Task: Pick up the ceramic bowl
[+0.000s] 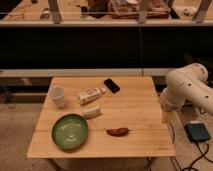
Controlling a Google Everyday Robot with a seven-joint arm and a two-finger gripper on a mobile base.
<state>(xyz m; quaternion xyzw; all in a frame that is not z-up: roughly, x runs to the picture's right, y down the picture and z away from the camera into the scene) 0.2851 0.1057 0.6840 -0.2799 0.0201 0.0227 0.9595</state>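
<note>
**Bowl at the front-left corner, gripper off the right edge**

The ceramic bowl (70, 131) is seen near the front-left corner of the wooden table (137, 107), sitting upright on the slats. It is wide, shallow and round, with a glossy green glaze, a darker rim and a paler centre. Being round, it has no long axis to be matched; any point on the rim could be approached.

The gripper (167, 117) is found at the table's right edge, hanging below the bulky white arm, about level with the middle of that edge. Whether it is open or shut cannot be told. The bowl lies well apart from it, across almost the full width of the table and slightly toward the front edge. A long sideways reach is therefore judged to be needed.

Between the two, near the front edge, a small reddish-brown item (118, 132) is laid. A pale oblong object (91, 112) lies just beside the bowl's rear rim. Toward the back-left corner a white cup (58, 96) is stood, with a white bottle (90, 95) on its side and a flat black phone (111, 85) further along.
</note>
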